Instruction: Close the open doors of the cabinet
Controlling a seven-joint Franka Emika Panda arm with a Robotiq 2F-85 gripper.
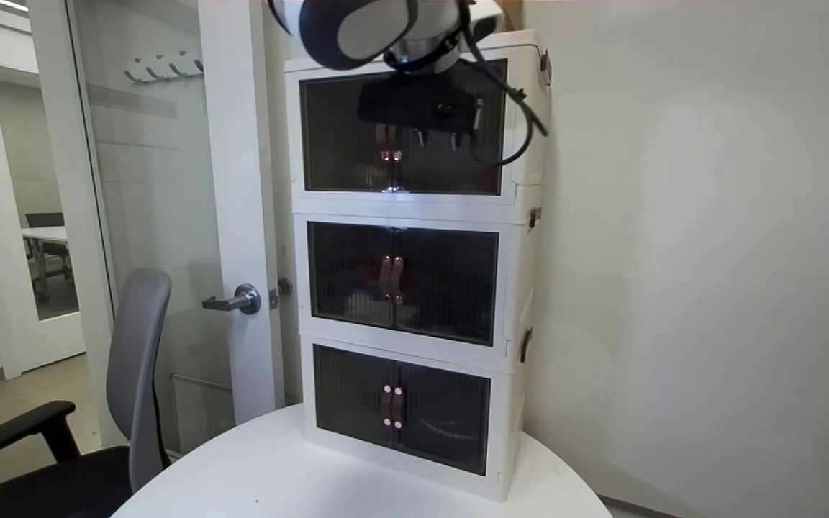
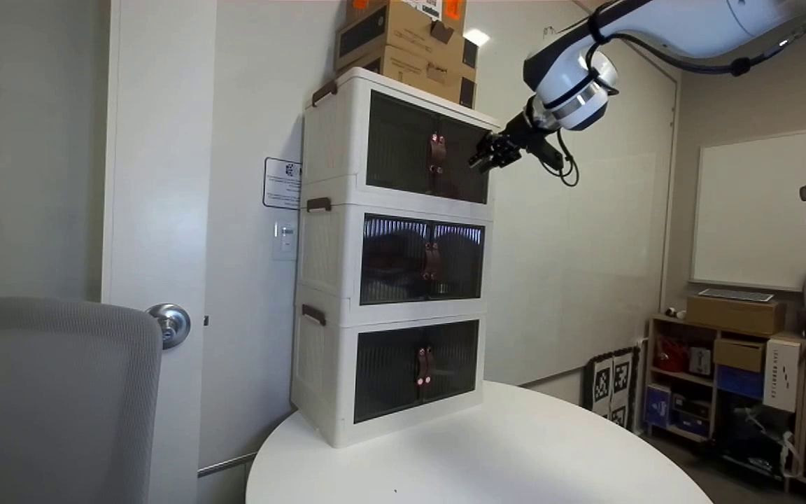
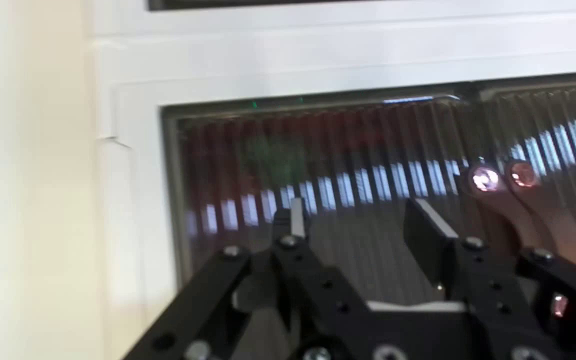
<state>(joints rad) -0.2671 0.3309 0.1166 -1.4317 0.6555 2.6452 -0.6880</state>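
Observation:
The cabinet [image 1: 414, 205] is a tall white unit of three tiers on a round table; it also shows in an exterior view [image 2: 326, 273]. The top tier's doors, a left panel [image 1: 342, 137] and a right panel [image 1: 486, 173], are dark and see-through, and look flush with the frame in both exterior views. Their reddish-brown handles [image 2: 437, 154] sit side by side at the centre. My gripper [image 2: 481, 161] is open and empty in front of the right panel. In the wrist view its fingers [image 3: 356, 210] stand apart beside the handles [image 3: 518, 210]. I cannot tell whether they touch the panel.
The lower tiers' door pairs [image 1: 404, 284] [image 1: 401, 410] look shut. Cardboard boxes [image 2: 417, 59] stand on top of the cabinet. The white table [image 1: 263, 475] bears the cabinet. A grey chair [image 1: 137, 360] and the white room door [image 1: 242, 216] stand beside it. A wall [image 1: 709, 252] is on the opposite side.

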